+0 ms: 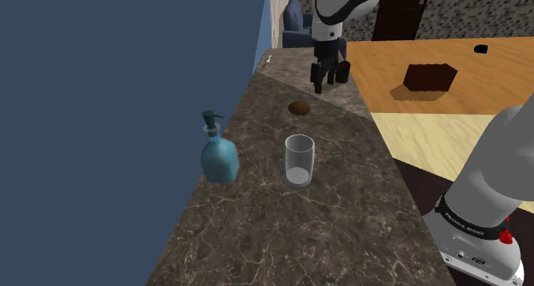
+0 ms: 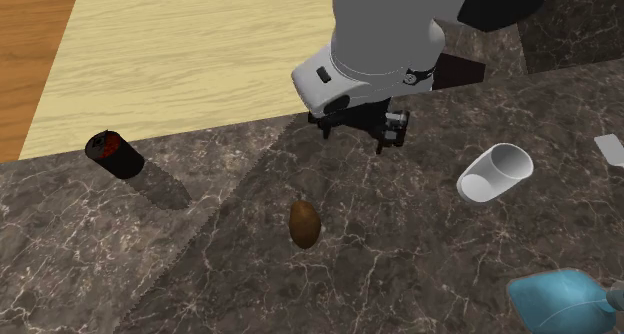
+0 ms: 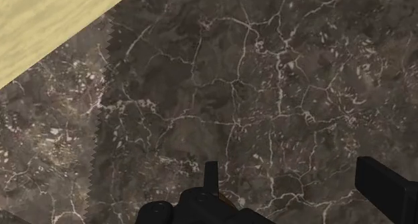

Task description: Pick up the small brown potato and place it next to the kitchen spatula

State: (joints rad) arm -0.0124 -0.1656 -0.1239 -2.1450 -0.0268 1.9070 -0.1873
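A small brown potato (image 1: 299,108) (image 2: 304,223) lies on the dark marble counter (image 1: 282,233). My gripper (image 1: 319,80) (image 2: 356,137) (image 3: 301,189) hangs well above the counter, on the glass's side of the potato and apart from it. Its black fingers (image 3: 211,179) stand open with only bare marble between them. A small pale utensil (image 1: 267,61), which looks like the spatula, lies at the counter's far end toward the shoulder view's left.
A dark cylinder (image 1: 343,70) (image 2: 115,153) stands well away from the gripper. A clear glass (image 1: 299,160) (image 2: 495,172) and a blue bottle (image 1: 218,152) (image 2: 560,300) stand nearer the stand. The blue wall (image 1: 120,113) borders the counter; the floor (image 1: 445,130) drops away opposite.
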